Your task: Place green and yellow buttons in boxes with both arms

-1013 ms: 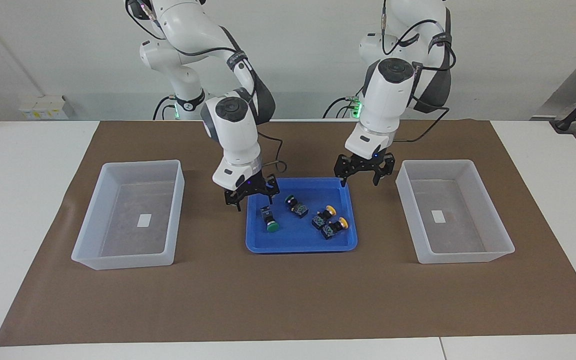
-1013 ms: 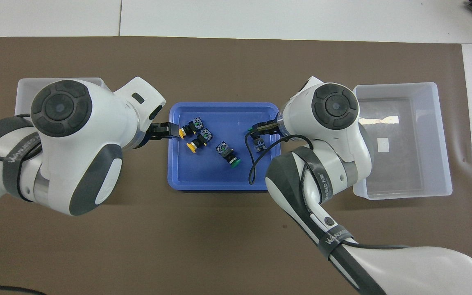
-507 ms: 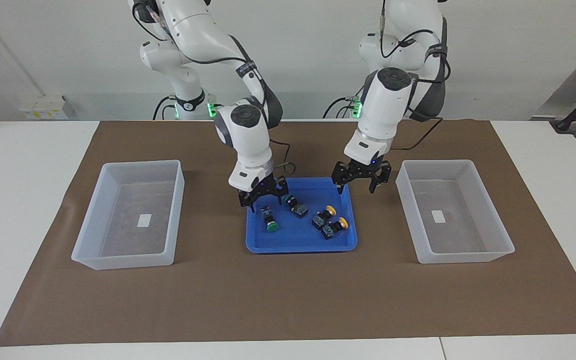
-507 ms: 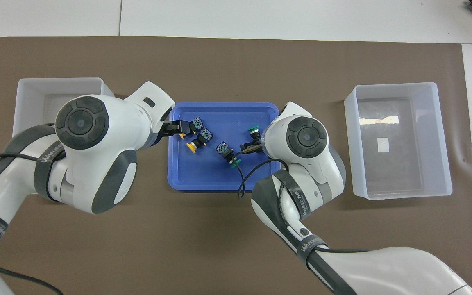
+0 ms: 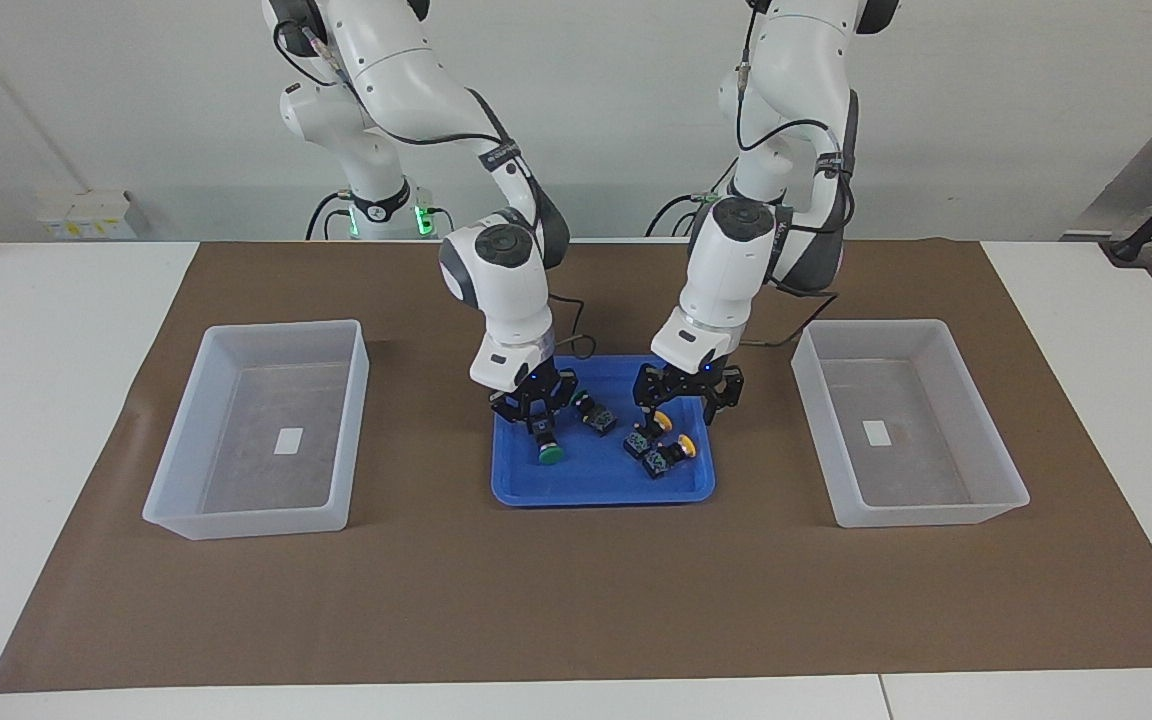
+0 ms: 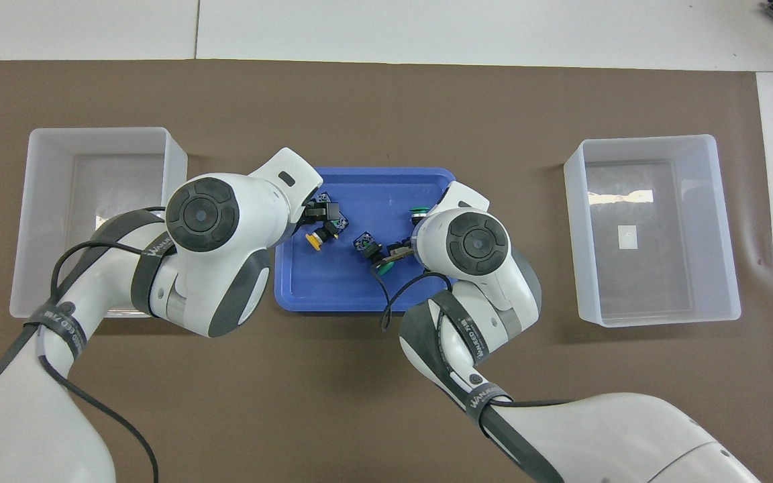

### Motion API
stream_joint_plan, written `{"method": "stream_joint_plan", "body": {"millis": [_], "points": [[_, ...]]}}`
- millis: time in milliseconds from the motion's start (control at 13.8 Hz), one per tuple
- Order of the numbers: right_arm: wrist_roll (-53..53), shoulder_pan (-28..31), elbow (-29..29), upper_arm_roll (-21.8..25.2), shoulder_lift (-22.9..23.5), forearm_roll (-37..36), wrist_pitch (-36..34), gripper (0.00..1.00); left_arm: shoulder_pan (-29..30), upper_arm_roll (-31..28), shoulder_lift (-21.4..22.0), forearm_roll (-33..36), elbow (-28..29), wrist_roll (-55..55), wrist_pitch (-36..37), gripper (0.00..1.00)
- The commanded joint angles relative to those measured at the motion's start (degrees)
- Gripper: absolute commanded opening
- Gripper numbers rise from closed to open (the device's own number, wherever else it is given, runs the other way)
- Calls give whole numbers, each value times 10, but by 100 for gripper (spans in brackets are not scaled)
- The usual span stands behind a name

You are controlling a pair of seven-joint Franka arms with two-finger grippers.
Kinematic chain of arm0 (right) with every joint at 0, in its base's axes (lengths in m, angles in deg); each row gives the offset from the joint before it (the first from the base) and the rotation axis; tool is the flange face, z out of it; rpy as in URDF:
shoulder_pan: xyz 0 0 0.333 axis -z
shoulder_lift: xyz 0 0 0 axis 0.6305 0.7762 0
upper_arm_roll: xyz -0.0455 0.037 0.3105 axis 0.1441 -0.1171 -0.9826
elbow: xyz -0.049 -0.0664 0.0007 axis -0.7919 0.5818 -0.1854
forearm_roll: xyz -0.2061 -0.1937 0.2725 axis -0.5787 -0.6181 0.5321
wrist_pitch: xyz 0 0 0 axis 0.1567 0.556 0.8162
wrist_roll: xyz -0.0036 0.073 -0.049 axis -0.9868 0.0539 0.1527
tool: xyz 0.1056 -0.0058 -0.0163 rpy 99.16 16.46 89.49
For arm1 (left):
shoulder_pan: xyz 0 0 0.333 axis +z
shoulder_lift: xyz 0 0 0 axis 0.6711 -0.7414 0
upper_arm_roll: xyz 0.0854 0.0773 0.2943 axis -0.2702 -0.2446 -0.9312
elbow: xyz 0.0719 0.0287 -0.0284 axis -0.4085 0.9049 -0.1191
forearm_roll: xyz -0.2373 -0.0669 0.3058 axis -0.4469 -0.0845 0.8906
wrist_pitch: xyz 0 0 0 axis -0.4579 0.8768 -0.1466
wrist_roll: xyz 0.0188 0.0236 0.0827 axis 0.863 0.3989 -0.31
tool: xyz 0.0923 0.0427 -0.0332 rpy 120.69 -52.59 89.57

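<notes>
Right gripper (image 5: pixel 535 415) pinched a green button (image 5: pixel 542 440) at the tray's (image 5: pixel 596 482) nine o'clock; an off-centre pinch risked dropping it. Left gripper (image 5: pixel 681 408) hung wide over the yellow buttons (image 5: pixel 684 449).

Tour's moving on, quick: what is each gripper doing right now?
Left gripper: open, empty, over a yellow button.
Right gripper: shut on a green button.

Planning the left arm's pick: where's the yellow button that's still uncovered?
In the blue tray, toward the left arm's end: the yellow button lies just nearer to the robots than its twin, which sits under the left gripper.
</notes>
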Motion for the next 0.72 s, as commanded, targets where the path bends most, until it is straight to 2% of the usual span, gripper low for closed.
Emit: {"method": "stream_joint_plan", "body": {"millis": [0,289,434,651], "points": [[-19,10,-7,0,-30,-14,-9,0,-15,-8,-19,-6,0,3,-30,90],[-19,43,-7,0,-85,-13,-60,0,-19,-8,-31,-7,2,-9,-35,91],[-21,59,-7,0,-114,-12,-94,0,-21,-8,-32,-7,2,-42,-36,93],[-19,94,-22,-1,-158,-12,-131,0,-35,-8,-33,-6,2,-36,-37,99]]}}
